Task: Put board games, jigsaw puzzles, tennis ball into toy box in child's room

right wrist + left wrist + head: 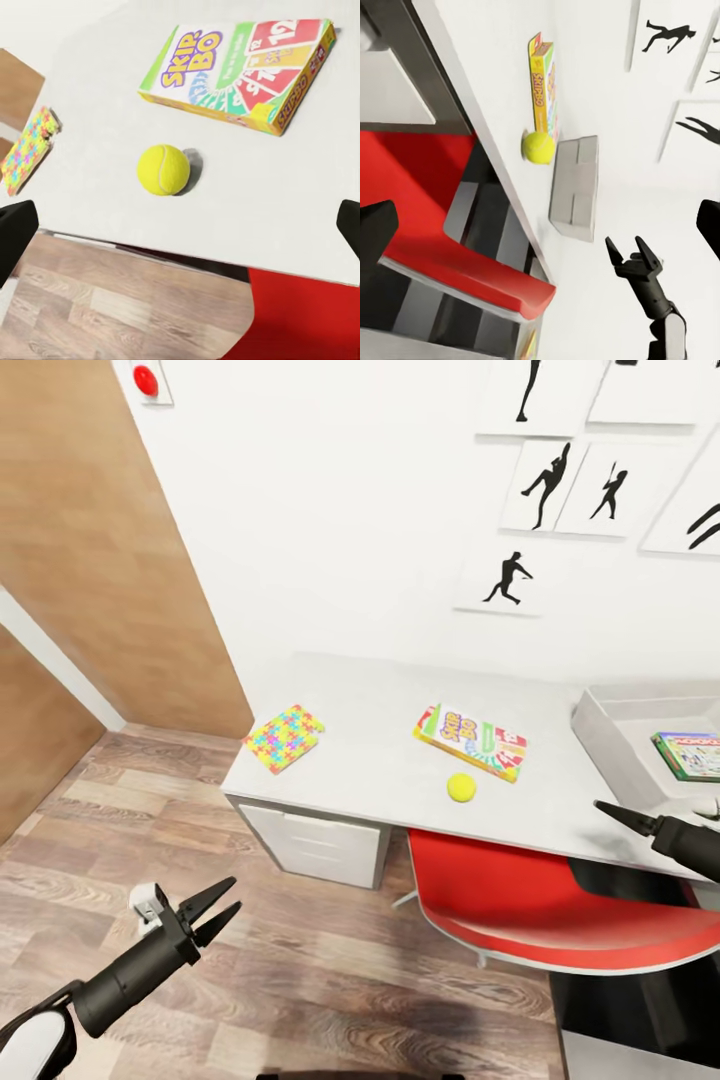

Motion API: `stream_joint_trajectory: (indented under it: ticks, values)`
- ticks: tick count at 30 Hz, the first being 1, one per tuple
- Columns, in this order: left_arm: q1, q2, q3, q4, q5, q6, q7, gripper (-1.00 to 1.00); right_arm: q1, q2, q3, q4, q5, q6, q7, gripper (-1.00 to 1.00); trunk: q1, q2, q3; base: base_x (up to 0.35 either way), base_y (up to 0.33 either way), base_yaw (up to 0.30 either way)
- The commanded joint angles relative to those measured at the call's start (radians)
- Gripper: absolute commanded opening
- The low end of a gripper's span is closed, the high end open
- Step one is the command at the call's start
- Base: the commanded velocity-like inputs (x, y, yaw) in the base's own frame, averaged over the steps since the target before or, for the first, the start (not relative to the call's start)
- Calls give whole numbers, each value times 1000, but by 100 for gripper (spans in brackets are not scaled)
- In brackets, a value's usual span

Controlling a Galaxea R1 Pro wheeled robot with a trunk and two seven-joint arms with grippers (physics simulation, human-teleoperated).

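On the white counter point(380, 760) lies the "Skip-Bo" game box point(470, 742), with the tennis ball point(461, 787) just beside it and a jigsaw puzzle box point(283, 738) well apart. A green Monopoly box point(690, 754) rests in the toy box point(600, 730). Left gripper point(222, 910) fingers are spread; right gripper point(612, 812) fingers are also parted.

The board game point(240, 67) lid reads "SKIP-BO", with a "12" card printed beside it.

Toy box point(610, 725) cut by frame edge; right gripper point(625, 818) partly cropped.

White table point(380, 760) with puzzle point(284, 738), Skip-Bo box point(471, 741), tennis ball point(461, 787), toy box point(610, 735).
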Motion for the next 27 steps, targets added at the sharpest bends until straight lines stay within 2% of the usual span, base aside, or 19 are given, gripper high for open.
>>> stream_joint_trajectory:
  ticks: [1, 10, 14, 20, 23, 25, 27]
  values:
    - [5, 0, 2, 1, 1, 3, -4, 100, 0, 0, 0, 0, 2, 4, 6, 100, 1, -2, 0, 0, 0, 118]
    - [52, 3, 11, 12, -21, -28, -16, 100, 1, 5, 16, 0, 4, -2, 9, 100, 1, -2, 14, 0, 0, 121]
    - [66, 3, 13, 15, -38, -40, -16, 100, 1, 10, 70, 0, 8, -4, 7, 100, 1, -2, 20, 0, 0, 126]
    - [76, 2, 13, 19, -95, -57, -17, 100, 0, 18, 139, 0, 28, -4, -21, 100, 1, -2, 30, 0, 0, 101]
    - [92, 2, 16, 21, -104, -61, -17, 100, 0, 20, 169, 0, 31, -5, -32, 100, 1, -2, 34, 0, 0, 87]
    - [106, 2, 30, 27, -108, -68, -17, 100, 0, 21, 192, 0, 33, -5, -37, 100, 1, -2, 37, 0, 0, 84]
    - [126, 3, 65, 45, -111, -84, -17, 100, -2, 22, 219, 0, 37, -4, -54, 100, 1, -2, 40, 0, 0, 82]
